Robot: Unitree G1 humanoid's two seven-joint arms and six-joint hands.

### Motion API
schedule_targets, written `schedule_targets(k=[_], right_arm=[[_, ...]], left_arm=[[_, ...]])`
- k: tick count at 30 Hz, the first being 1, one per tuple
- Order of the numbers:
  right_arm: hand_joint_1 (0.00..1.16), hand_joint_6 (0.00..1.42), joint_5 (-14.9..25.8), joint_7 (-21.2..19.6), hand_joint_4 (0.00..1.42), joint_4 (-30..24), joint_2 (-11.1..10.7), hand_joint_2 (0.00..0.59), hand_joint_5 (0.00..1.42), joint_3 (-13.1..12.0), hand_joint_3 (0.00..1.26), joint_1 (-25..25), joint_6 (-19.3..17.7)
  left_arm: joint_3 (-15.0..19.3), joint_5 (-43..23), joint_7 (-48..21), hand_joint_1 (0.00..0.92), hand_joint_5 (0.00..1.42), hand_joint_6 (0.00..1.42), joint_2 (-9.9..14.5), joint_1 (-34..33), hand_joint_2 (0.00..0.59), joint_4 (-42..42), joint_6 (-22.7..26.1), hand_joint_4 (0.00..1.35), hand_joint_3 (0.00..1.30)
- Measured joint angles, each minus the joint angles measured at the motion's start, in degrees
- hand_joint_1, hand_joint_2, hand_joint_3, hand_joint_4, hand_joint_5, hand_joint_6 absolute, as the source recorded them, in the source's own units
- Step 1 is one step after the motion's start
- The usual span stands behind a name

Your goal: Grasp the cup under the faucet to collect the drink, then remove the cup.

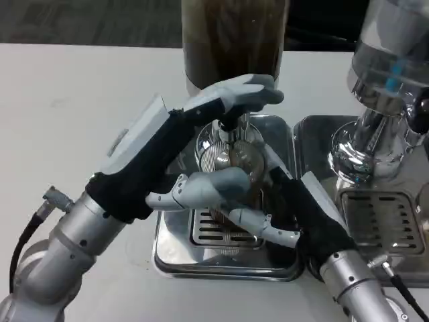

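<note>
Holding clear cup (234, 171) under faucet (228, 131): right hand (268, 218) wraps it; left hand (201, 134) fingers on tap lever, grip unclear. Risk: overfill, spill onto drip tray (221, 258).

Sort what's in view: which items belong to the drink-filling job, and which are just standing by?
In the job:
cup
faucet
drink dispenser tank
drip tray
left hand
right hand

Standing by:
second dispenser
second drip tray
</note>
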Motion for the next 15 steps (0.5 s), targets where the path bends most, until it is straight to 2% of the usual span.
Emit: schedule_targets(k=[9,15], right_arm=[[0.62,0.0,0.27,-0.4,0.0,1.5,1.73,0.221,0.0,-0.45,0.0,-0.98,-0.41],[0.64,0.0,0.27,-1.11,0.0,3.09,2.18,0.217,0.0,-0.37,0.0,-1.05,-2.21]], left_arm=[[-0.01,0.0,0.03,0.0,0.31,0.24,0.0,0.01,0.113,-0.05,0.03,0.18,0.31],[0.0,0.01,0.13,0.0,0.31,0.24,-0.03,0.02,0.113,-0.05,0.1,0.18,0.31]])
